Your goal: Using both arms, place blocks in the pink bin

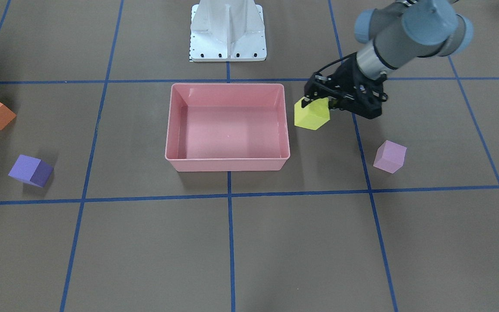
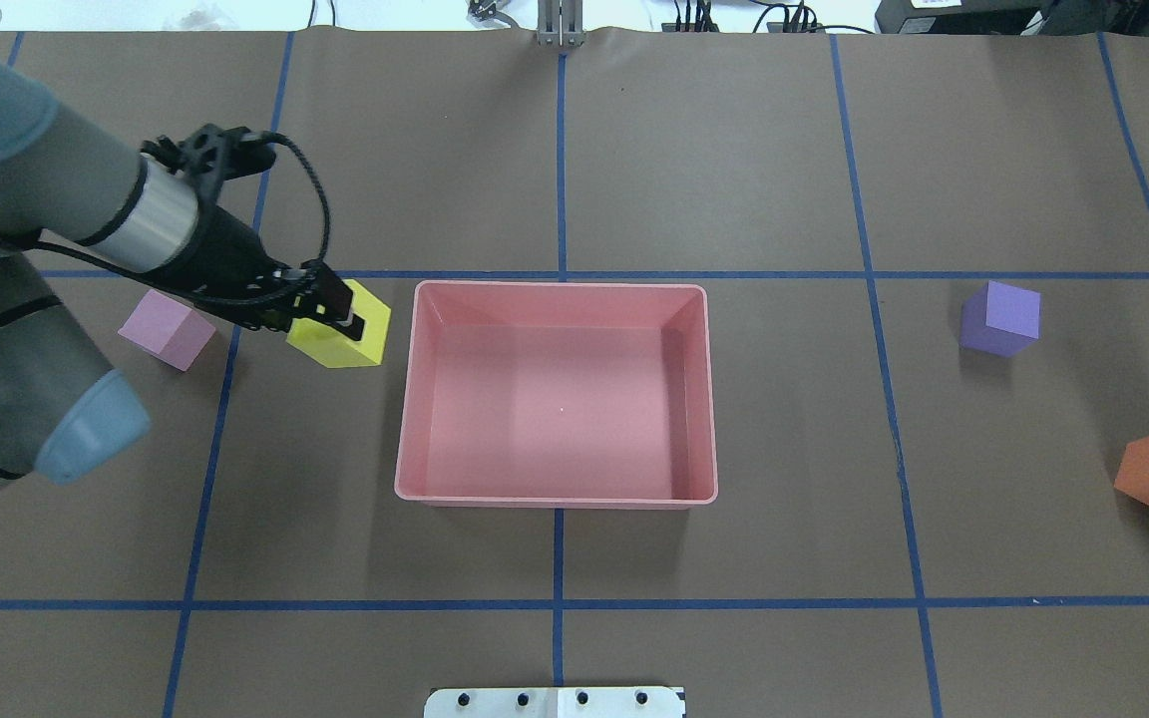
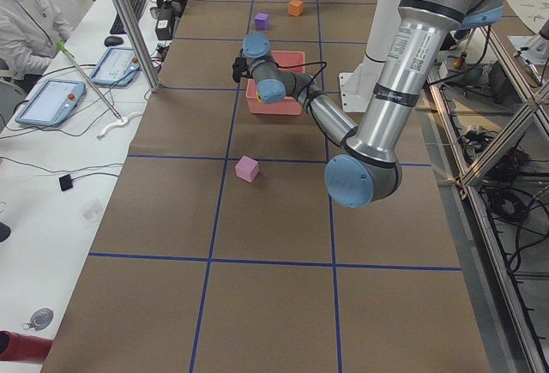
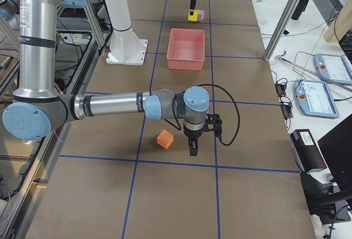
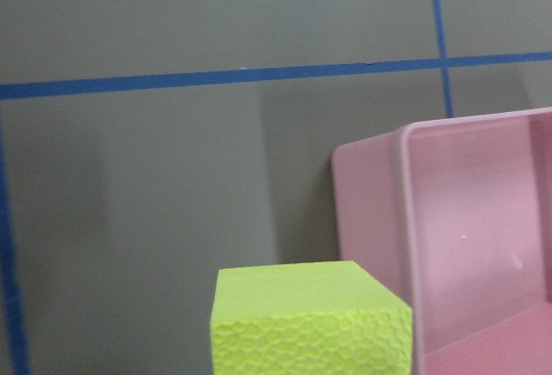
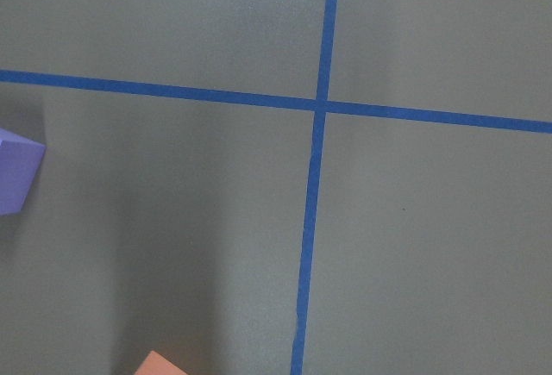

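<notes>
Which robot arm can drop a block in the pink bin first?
The left one. The left gripper is shut on the yellow block, right beside the pink bin. The right gripper hangs far from the bin, beside the orange block lying on the table.

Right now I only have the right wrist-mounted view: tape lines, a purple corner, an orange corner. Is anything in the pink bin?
Observer: No. The pink bin holds no blocks in the overhead view.
Operator: What's happening on the robot's left side?
Observer: The left tool is shut on the yellow block, beside the bin's short wall and not over it.
Operator: Any block I'm missing?
Observer: A pale pink block lies on the table, farther from the bin than the yellow one, with nothing touching it.
</notes>
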{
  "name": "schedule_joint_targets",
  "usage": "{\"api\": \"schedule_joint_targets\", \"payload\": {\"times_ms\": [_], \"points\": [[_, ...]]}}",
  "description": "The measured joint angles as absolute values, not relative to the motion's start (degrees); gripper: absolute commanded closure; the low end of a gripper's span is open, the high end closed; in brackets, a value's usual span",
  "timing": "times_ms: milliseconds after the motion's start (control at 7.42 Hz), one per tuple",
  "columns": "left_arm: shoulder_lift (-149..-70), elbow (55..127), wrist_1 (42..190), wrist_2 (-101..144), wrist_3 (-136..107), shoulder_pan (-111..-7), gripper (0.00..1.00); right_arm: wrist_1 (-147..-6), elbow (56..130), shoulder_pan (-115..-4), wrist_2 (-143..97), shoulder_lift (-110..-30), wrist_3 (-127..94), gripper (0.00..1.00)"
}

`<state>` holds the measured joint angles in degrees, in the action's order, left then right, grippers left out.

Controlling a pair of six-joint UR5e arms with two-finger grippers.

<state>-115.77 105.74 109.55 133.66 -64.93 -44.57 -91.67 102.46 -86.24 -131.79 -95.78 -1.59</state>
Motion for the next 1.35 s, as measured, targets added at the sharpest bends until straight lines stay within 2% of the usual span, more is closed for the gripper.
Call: {"api": "schedule_joint_targets", "payload": {"times_ms": [135, 269, 539, 808, 1347], "points": [[-122.01, 104.67, 103.39, 129.85, -66.62, -41.01, 0.35, -91.67, 102.47, -86.23, -131.86, -95.72, -1.61, 0.0], [-127.51, 102.15, 99.14, 126.43, -68.04, -37.92, 0.0, -91.67, 102.46, -86.19, -131.97, -95.67, -1.6, 0.0], [-132.55, 98.0, 96.61, 120.59, -69.48, -33.79, 0.0, -91.67, 102.43, -86.15, -132.28, -95.63, -1.59, 0.0], [-132.28, 99.12, 95.84, 118.21, -69.06, -33.19, 0.0, -91.67, 102.47, -86.14, -132.35, -95.6, -1.58, 0.0], [-115.26, 110.74, 93.82, 124.22, -49.71, -41.44, 0.0, -90.91, 102.64, -84.97, -135.87, -95.48, -2.08, 0.0]]}}
